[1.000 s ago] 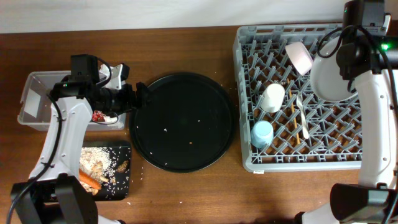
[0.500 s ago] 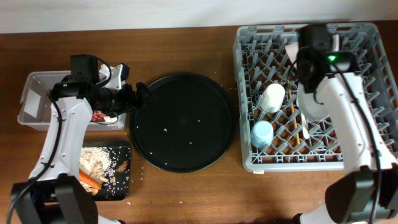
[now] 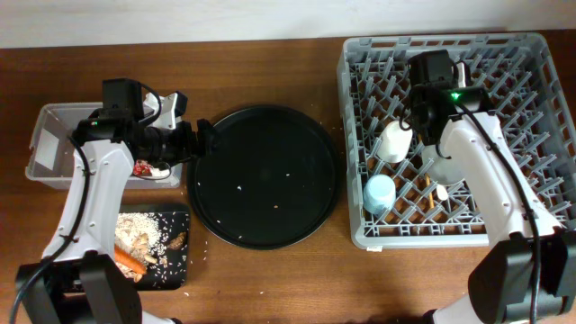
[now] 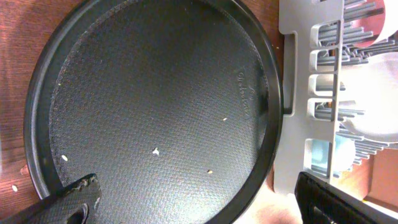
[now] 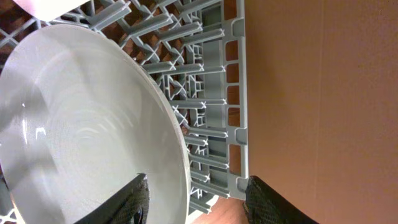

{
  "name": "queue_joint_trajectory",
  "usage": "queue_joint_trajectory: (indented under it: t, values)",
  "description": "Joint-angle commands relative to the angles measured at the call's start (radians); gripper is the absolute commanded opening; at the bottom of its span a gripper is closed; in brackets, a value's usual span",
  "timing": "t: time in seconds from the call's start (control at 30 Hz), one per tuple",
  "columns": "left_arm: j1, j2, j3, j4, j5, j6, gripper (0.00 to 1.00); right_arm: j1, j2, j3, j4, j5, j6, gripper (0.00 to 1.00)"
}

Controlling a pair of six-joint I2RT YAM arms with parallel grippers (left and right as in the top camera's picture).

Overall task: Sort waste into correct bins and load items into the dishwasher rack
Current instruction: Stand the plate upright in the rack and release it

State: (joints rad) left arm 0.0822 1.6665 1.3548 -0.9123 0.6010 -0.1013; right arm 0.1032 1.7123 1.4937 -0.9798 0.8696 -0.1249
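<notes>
The big grey rack (image 3: 353, 135) is a square plastic crate full of upright pegs. A cream cup (image 3: 393, 141) sits in it just beside the right gripper (image 5: 199, 199), and a light blue cup (image 3: 379, 192) sits a little further off. A pale round plate (image 5: 81, 124), smooth and shiny, stands on its edge among the pegs. The right gripper is partly open, with the plate's rim between its two fingers. One finger (image 5: 267, 199) is clearly apart from the rim. I cannot tell if the other one touches the plate.

The left gripper (image 3: 205, 139) is open very wide and holds nothing. It hangs over the edge of the big round black tray (image 3: 265, 175), which has a bumpy floor and a few pale crumbs. Just left of this gripper's fingers is the clear tub (image 3: 45, 135), with a red crinkly wrapper (image 3: 142, 168) inside. Off to its side, a shallow black tray (image 3: 183, 216) holds pale grainy scraps (image 3: 135, 236), an orange carrot (image 3: 129, 261) and a small dark brown lump (image 3: 177, 239). Everything rests on a brown wooden worktop (image 3: 270, 72).
</notes>
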Motion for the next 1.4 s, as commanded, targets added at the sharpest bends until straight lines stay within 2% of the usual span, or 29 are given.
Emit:
queue_joint_trajectory:
  t: [0.0, 0.07, 0.13, 0.23, 0.27, 0.37, 0.9, 1.17, 1.23, 1.37]
  values:
    - [-0.004, 0.003, 0.003, 0.002, 0.004, 0.006, 0.99, 0.016, -0.014, 0.023, 0.001, -0.005, 0.055, 0.59]
    - [-0.004, 0.003, 0.003, 0.002, 0.004, 0.005, 0.99, 0.015, -0.041, 0.071, 0.001, -0.006, 0.055, 0.59]
    - [-0.004, 0.003, 0.003, 0.002, 0.004, 0.006, 0.99, 0.015, -0.085, 0.116, 0.001, -0.087, 0.055, 0.61]
    - [-0.004, 0.003, 0.003, 0.002, 0.004, 0.006, 0.99, 0.015, -0.170, 0.174, 0.023, -0.632, 0.055, 0.72]
    - [-0.004, 0.003, 0.003, 0.002, 0.004, 0.005, 0.99, 0.015, -0.188, 0.174, 0.051, -0.830, 0.055, 1.00]
    - [-0.004, 0.003, 0.003, 0.002, 0.004, 0.006, 0.99, 0.015, -0.185, 0.174, 0.064, -1.025, 0.055, 0.99]
    - [-0.004, 0.003, 0.003, 0.002, 0.004, 0.005, 0.99, 0.014, -0.208, 0.171, 0.057, -1.023, 0.055, 0.99]
    - [-0.004, 0.003, 0.003, 0.002, 0.004, 0.006, 0.99, 0.014, -0.721, 0.113, 0.066, -1.008, 0.054, 0.99]
    - [-0.004, 0.003, 0.003, 0.002, 0.004, 0.005, 0.99, 0.014, -0.898, -0.003, 0.092, -1.009, 0.054, 0.99]
    - [0.002, 0.003, 0.003, 0.002, 0.004, 0.006, 0.99, 0.014, -1.326, -0.414, 0.261, -1.004, 0.055, 0.99]
